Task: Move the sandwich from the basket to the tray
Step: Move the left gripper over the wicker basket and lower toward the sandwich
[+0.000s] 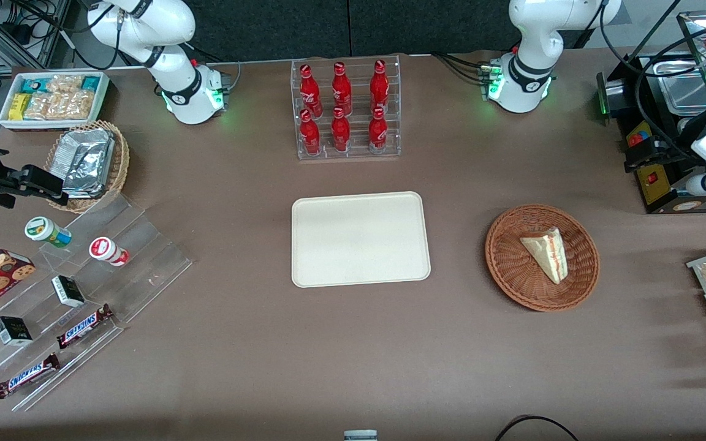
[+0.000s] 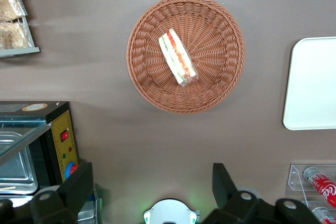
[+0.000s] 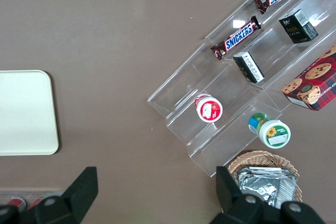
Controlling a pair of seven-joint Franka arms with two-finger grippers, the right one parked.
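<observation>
Small triangular white-bread sandwich (image 1: 546,253) w/ red-green filling stripe lies in the round reddish-brown woven wicker basket (image 1: 512,269) – weave ribbed, rim thick. Flat cream rectangular tray (image 1: 360,239), rounded corners, low rim, sits beside it w/ bare brown tabletop (image 1: 353,355) between. Farther off, red "Coca-Cola" bottles (image 1: 342,104) in clear acrylic rack. Black two-finger gripper (image 2: 149,190) hangs high above basket – fingers spread wide, holding nothing.

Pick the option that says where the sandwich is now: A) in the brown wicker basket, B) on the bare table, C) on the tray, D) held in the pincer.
A: the sandwich lies inside the basket; the tray is bare and the open pincer hangs above, holding nothing.
</observation>
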